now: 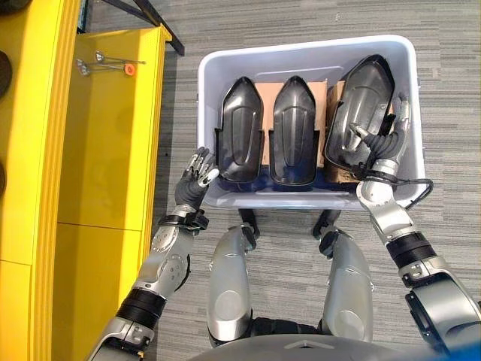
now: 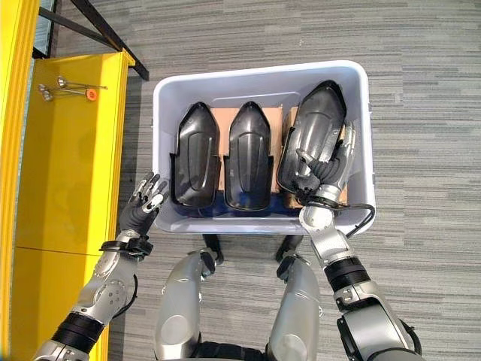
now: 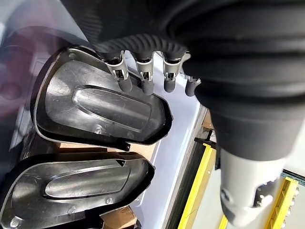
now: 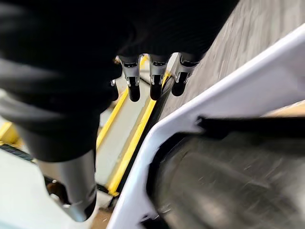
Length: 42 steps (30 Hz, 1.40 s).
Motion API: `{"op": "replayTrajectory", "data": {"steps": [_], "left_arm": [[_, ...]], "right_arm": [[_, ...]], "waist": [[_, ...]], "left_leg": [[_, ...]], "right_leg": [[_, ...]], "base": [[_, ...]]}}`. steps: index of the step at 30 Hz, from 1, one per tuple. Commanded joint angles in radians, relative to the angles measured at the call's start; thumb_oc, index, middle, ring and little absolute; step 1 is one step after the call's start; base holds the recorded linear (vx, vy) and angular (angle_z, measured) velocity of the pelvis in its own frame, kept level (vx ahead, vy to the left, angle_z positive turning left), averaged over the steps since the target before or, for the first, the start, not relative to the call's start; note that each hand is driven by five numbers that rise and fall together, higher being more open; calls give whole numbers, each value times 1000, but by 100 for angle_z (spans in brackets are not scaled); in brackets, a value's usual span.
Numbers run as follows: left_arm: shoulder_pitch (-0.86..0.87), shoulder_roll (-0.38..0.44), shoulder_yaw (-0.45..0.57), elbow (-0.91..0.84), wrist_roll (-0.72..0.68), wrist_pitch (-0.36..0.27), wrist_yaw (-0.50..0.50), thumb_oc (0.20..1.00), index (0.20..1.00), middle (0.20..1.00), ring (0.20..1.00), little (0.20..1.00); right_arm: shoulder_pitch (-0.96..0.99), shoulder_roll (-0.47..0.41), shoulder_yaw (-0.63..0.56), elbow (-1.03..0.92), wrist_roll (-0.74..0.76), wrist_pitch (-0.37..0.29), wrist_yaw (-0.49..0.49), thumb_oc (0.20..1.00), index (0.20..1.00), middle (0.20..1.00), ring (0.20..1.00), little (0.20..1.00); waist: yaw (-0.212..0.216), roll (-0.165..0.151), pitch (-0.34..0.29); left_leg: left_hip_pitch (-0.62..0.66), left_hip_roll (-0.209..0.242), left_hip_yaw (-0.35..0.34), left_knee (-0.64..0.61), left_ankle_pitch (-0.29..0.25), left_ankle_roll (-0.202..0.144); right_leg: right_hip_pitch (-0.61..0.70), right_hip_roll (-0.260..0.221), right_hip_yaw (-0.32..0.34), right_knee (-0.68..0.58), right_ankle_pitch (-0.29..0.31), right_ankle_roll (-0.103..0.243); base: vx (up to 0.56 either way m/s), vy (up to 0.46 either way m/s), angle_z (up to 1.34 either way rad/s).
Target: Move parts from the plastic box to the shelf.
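A pale plastic box [image 1: 301,47] stands on the carpet in front of me with three black moulded parts in it. The left part [image 1: 240,131] and the middle part [image 1: 293,131] lie flat side by side on cardboard. Raised and tilted, the right part [image 1: 361,105] has my right hand [image 1: 385,150] open at its right edge, thumb over its face and fingers [image 4: 155,88] beside it. My left hand [image 1: 194,184] hovers open just outside the box's near left corner, its fingers [image 3: 125,82] relaxed beside the left rim.
A yellow shelf [image 1: 105,150] runs along my left, close beside the box. A few small metal pieces and an orange one [image 1: 113,66] lie on its far end. A black frame leg [image 1: 150,19] crosses the floor behind the shelf. Grey carpet surrounds the box.
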<state>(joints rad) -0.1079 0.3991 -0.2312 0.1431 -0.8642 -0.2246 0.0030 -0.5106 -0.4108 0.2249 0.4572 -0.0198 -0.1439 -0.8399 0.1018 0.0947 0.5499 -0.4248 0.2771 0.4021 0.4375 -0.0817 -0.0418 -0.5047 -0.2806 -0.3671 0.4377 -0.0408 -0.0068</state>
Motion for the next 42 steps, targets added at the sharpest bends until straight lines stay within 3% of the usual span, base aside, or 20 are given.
{"op": "replayTrajectory", "data": {"steps": [1, 10, 18, 26, 31, 36, 42], "left_arm": [[15, 13, 2, -68, -71, -47, -19, 1000, 1000, 1000, 1000, 1000], [23, 3, 21, -78, -50, -64, -16, 1000, 1000, 1000, 1000, 1000], [44, -14, 40, -77, -55, -70, -24, 1000, 1000, 1000, 1000, 1000], [43, -8, 19, -73, -25, -44, -12, 1000, 1000, 1000, 1000, 1000], [36, -29, 8, -62, -85, -42, -48, 1000, 1000, 1000, 1000, 1000], [16, -13, -20, -58, -67, -41, -40, 1000, 1000, 1000, 1000, 1000], [9, -9, -25, -52, -60, -47, -20, 1000, 1000, 1000, 1000, 1000]], "right_arm": [[5, -13, -31, -68, 35, -46, -28, 1000, 1000, 1000, 1000, 1000], [41, 30, 5, -111, 31, -20, 44, 1000, 1000, 1000, 1000, 1000], [57, 37, 35, -102, 72, 32, 28, 1000, 1000, 1000, 1000, 1000], [63, 40, 6, -109, 74, 4, -94, 1000, 1000, 1000, 1000, 1000], [66, 53, 8, -88, 108, 25, -103, 1000, 1000, 1000, 1000, 1000], [61, 58, 5, -66, 91, -60, -93, 1000, 1000, 1000, 1000, 1000], [67, 64, 8, -36, 131, -15, -60, 1000, 1000, 1000, 1000, 1000]], "waist": [[12, 9, -30], [10, 7, -30], [14, 5, -30], [6, 2, -30], [-6, 3, -30], [-15, 5, -30], [-20, 5, -30]], "left_leg": [[-2, 22, -48, -108, 71, -43], [-11, 25, -45, -110, 76, -45], [-23, 29, -42, -109, 80, -47], [-35, 33, -34, -110, 81, -48], [-35, 34, -28, -108, 78, -47], [-32, 33, -18, -113, 80, -47], [-34, 32, -15, -114, 77, -47]], "right_leg": [[0, -88, 18, 113, -82, 135], [-8, -84, 16, 109, -81, 133], [-21, -85, 12, 108, -82, 130], [-39, -82, 18, 101, -68, 133], [-42, -78, 30, 92, -63, 134], [-37, -74, 33, 75, -55, 134], [-43, -75, 40, 64, -48, 136]], "base": [[0, 0, 0], [0, 0, 0], [0, 0, 0], [0, 0, 0], [0, 0, 0], [-5, 18, -5], [-3, 9, -8]]}}
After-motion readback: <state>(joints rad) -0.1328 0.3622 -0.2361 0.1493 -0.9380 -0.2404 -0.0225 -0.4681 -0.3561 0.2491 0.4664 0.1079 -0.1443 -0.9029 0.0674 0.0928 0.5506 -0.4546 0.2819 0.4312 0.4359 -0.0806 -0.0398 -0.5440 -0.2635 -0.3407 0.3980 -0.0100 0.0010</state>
